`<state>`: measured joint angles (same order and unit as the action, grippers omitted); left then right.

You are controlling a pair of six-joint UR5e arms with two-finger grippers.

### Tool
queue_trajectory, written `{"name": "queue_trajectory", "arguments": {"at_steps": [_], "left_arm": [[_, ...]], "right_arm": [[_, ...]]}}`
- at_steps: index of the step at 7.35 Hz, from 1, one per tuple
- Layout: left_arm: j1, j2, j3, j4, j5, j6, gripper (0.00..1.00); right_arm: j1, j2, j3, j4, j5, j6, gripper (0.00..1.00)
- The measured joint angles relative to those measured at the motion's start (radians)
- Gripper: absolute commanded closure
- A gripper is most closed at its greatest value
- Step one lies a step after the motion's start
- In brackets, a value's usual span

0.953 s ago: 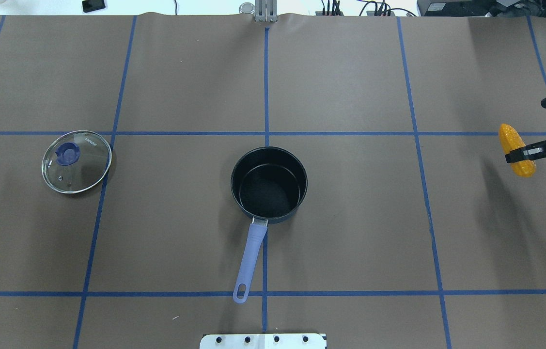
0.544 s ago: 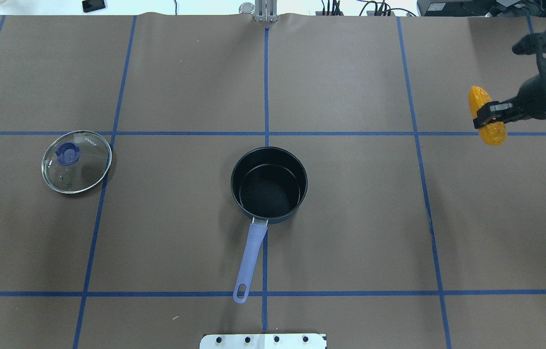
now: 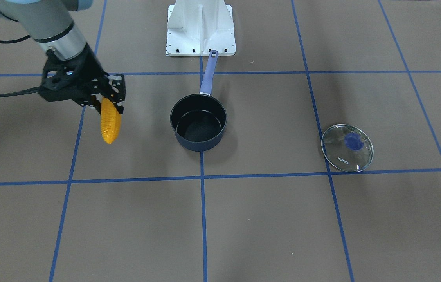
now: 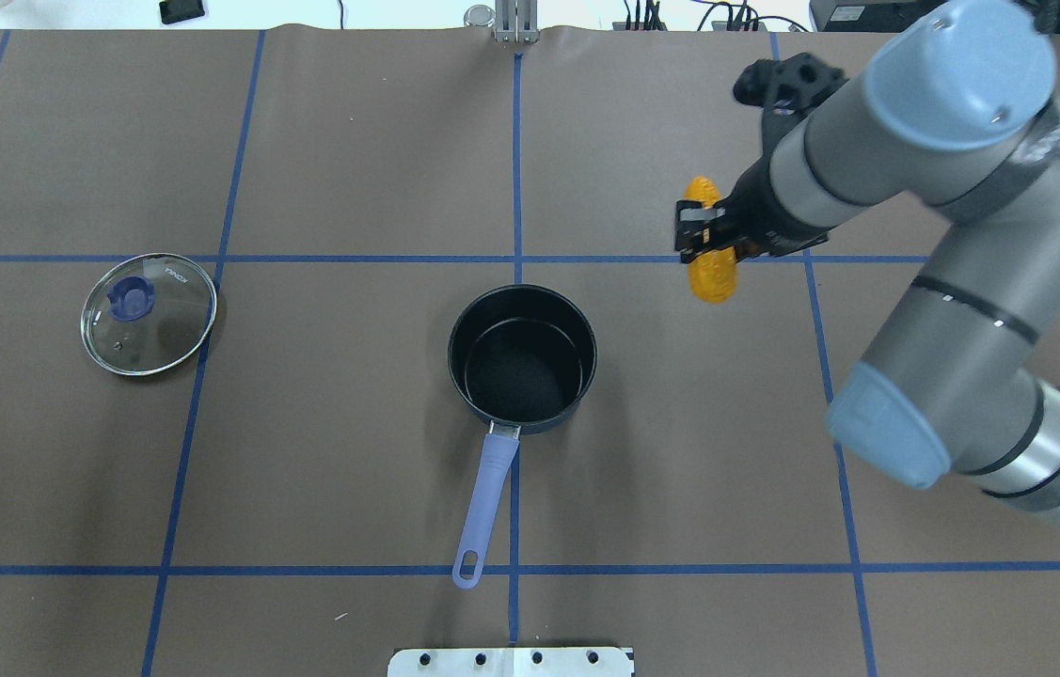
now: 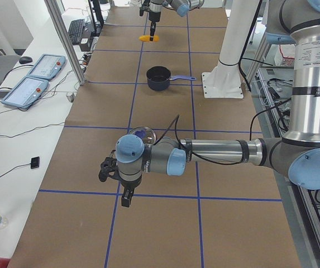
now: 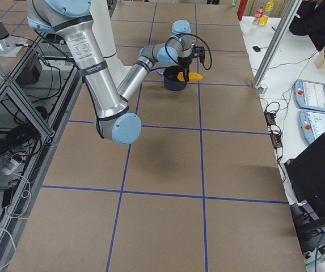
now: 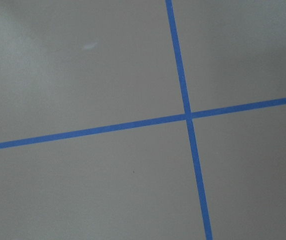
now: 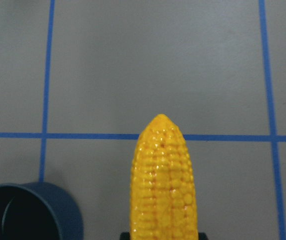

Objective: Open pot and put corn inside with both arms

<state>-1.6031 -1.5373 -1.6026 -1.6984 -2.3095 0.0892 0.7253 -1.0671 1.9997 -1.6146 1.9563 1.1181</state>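
**Corn held to the right of the open pot, beyond it**

The left gripper point(image 5: 125, 199) hangs over bare table out at the robot's left end. It shows only in the side view, so I cannot tell whether its jaws are open or closed. Its wrist camera sees nothing but brown paper and blue tape.

Next comes the glass lid point(image 4: 149, 313), lying flat on the table, well apart from everything else.

In the middle stands the pot point(image 4: 522, 376), uncovered and empty, with its lavender handle point(image 4: 487, 508) pointing back toward the robot's base.

To the right, the right gripper point(image 4: 706, 237) is clamped on the corn point(image 4: 712, 280) and carries it clear of the table. The cob lies across the jaws, its long axis running from the robot's side toward the far side, tapered tip away from the robot.

From the jaws, the pot lies to the robot's left and a little nearer the base; the right wrist view shows its rim in the lower left corner. The right arm is plainly the nearer one. The cob looks about as long as the pot's mouth is wide, so it likely has to be centred over the opening before release.
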Motion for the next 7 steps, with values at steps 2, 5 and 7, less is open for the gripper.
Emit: {"name": "queue_trajectory", "arguments": {"at_steps": [2,5,7], "left_arm": [[0.001,0.006,-0.003,0.0,-0.005,-0.005,0.01],[0.002,0.012,-0.002,0.0,-0.007,-0.007,0.01],[0.002,0.012,0.001,0.0,-0.007,-0.007,0.01]], "right_arm": [[-0.157,0.078,-0.032,-0.003,-0.16,0.141,1.0],[-0.26,0.14,-0.119,-0.003,-0.289,0.219,1.0],[-0.273,0.167,-0.167,-0.002,-0.302,0.235,1.0]]}}
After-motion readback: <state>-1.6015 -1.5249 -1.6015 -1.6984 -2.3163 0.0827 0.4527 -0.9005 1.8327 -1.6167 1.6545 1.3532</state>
